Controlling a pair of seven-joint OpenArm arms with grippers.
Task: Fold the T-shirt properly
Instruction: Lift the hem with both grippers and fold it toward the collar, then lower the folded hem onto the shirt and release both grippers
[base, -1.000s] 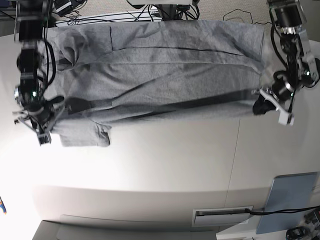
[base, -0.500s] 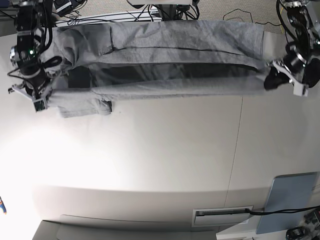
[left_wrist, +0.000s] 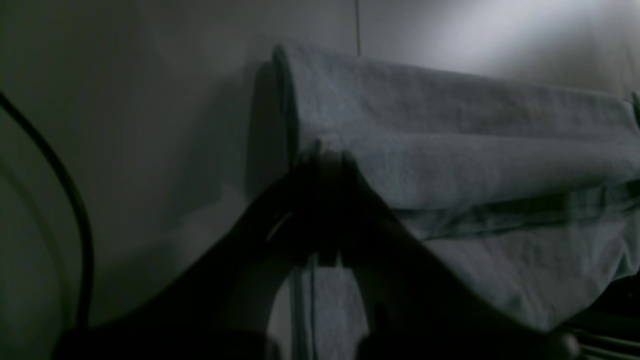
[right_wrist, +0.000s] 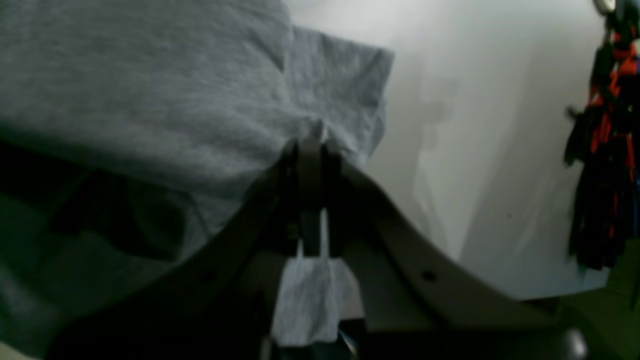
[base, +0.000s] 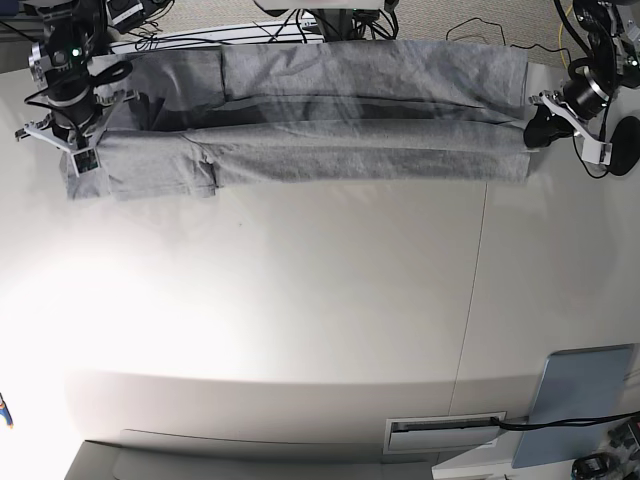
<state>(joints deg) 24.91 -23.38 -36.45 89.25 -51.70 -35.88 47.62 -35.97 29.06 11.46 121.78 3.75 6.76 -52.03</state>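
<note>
Left wrist: left claw (left_wrist: 327, 160) clamped on the T-shirt (left_wrist: 475, 165) edge.
Right wrist: right claw (right_wrist: 310, 150) pinching T-shirt (right_wrist: 150, 100) fabric.
Base: T-shirt (base: 340, 120) lies folded lengthwise along the counter's (base: 330, 300) far edge, between both claws.

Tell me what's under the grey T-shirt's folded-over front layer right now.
Under the folded-over layer of the heather-grey cotton T-shirt more grey fabric shows, with a dark shadowed gap between layers in the left wrist view. The white table beneath is covered there; any lettering is hidden.
</note>
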